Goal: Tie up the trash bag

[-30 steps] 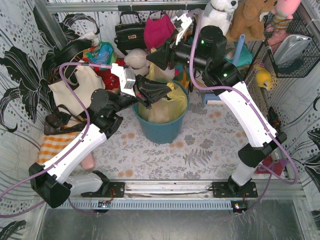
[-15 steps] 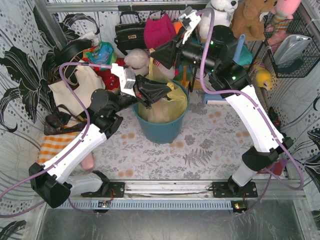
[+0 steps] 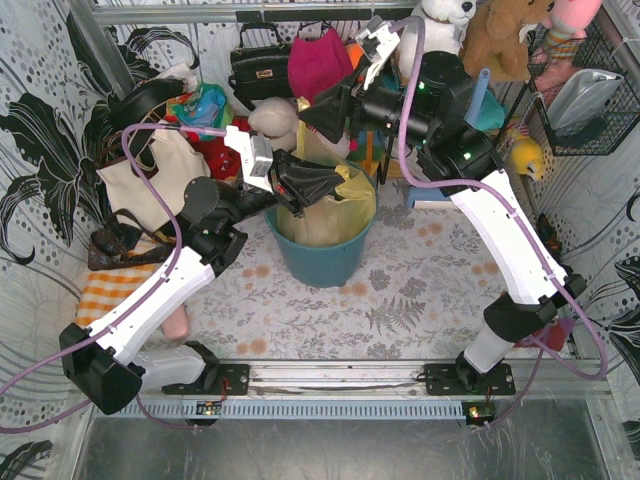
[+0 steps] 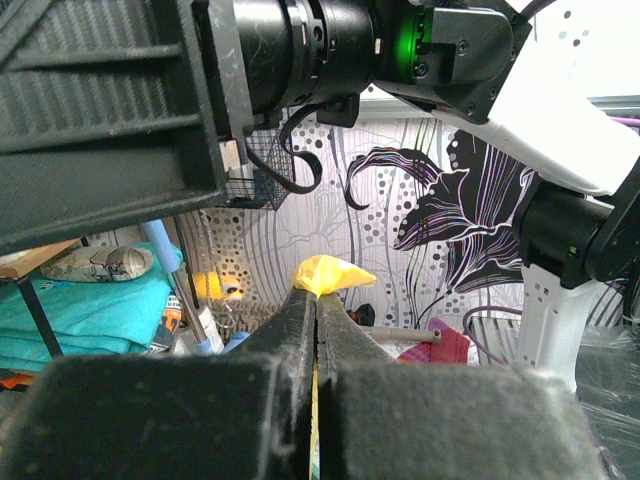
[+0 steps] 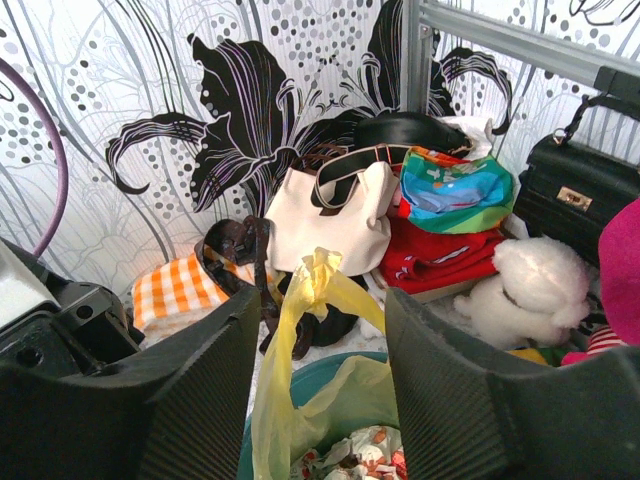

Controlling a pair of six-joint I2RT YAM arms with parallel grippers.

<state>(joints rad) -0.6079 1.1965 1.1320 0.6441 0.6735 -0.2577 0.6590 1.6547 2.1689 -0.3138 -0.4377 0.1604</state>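
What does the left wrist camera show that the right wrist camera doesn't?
Only the left wrist view: the left jaws shut on a flap tip of the trash bag, the right arm overhead, teal cloth stacked at left. Only the right wrist view: the right jaws open either side of an upright flap, a cream tote, a black handbag. Both: the bag's yellow plastic.

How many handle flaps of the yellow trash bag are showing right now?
2. One flap is pinched in the shut left pincer, tip poking out; the other stands upright inside the open right pincer. None seems hidden.
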